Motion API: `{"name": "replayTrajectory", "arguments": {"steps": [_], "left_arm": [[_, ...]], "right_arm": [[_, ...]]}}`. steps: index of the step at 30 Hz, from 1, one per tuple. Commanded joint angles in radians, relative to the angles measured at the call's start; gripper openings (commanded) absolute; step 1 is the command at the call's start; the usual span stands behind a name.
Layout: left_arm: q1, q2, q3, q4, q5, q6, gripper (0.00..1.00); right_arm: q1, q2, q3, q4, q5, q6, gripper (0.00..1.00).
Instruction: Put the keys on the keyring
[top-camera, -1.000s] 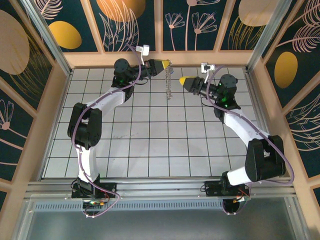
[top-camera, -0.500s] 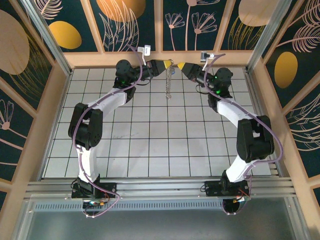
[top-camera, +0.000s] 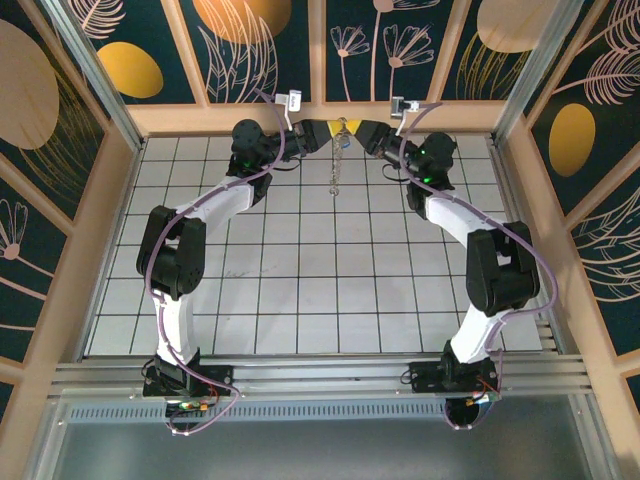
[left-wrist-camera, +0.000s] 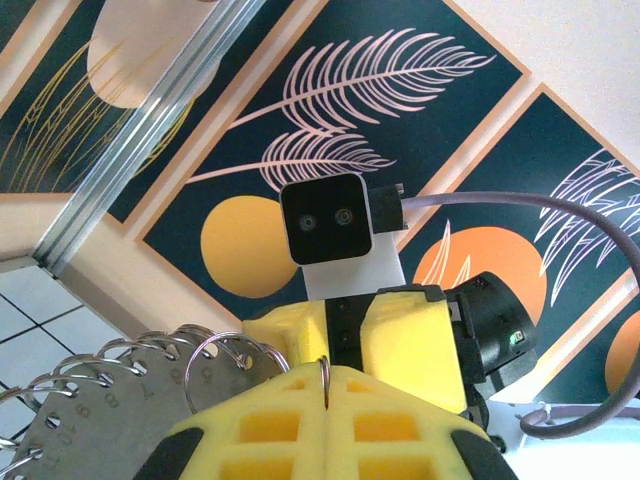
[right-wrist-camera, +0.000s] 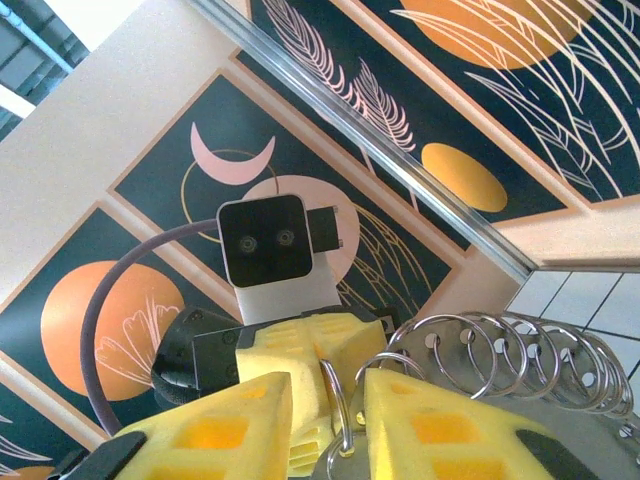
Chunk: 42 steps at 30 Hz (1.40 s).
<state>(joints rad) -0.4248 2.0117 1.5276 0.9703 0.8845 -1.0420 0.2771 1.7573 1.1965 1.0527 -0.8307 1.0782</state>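
Against the wooden far wall (top-camera: 200, 118), above the open white tiled table (top-camera: 300, 280), one thin metal keyring (top-camera: 340, 160) hangs between two grippers: left gripper (top-camera: 331, 128) clamps it, right gripper (top-camera: 359, 130) gapes astride.

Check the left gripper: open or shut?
Shut: in the left wrist view the left gripper pinches a thin keyring wire, its yellow fingers meeting along a seam.
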Motion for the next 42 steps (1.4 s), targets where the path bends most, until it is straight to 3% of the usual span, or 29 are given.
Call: {"name": "replayTrajectory", "arguments": {"steps": [1,9,27,34,38,42], "left_arm": [[-0.005,-0.007,0.007,0.082,-0.002,-0.011,0.00],[-0.006,0.004,0.005,0.094,0.004,-0.018,0.00],[-0.025,0.003,-0.038,0.169,0.052,-0.032,0.00],[-0.028,-0.021,-0.053,0.134,0.082,0.026,0.00],[-0.032,-0.028,-0.049,0.109,0.093,0.054,0.00],[-0.037,-0.031,-0.044,0.092,0.096,0.071,0.00]], "right_arm": [[0.011,0.014,0.040,0.058,-0.013,-0.001,0.23],[0.017,0.015,0.037,0.046,-0.020,-0.017,0.17],[0.007,0.051,0.047,0.063,-0.019,-0.024,0.17],[0.001,0.058,0.027,0.083,-0.027,-0.019,0.10],[0.002,0.060,0.013,0.101,-0.042,-0.011,0.12],[0.001,0.053,-0.010,0.118,-0.054,-0.006,0.00]]}}
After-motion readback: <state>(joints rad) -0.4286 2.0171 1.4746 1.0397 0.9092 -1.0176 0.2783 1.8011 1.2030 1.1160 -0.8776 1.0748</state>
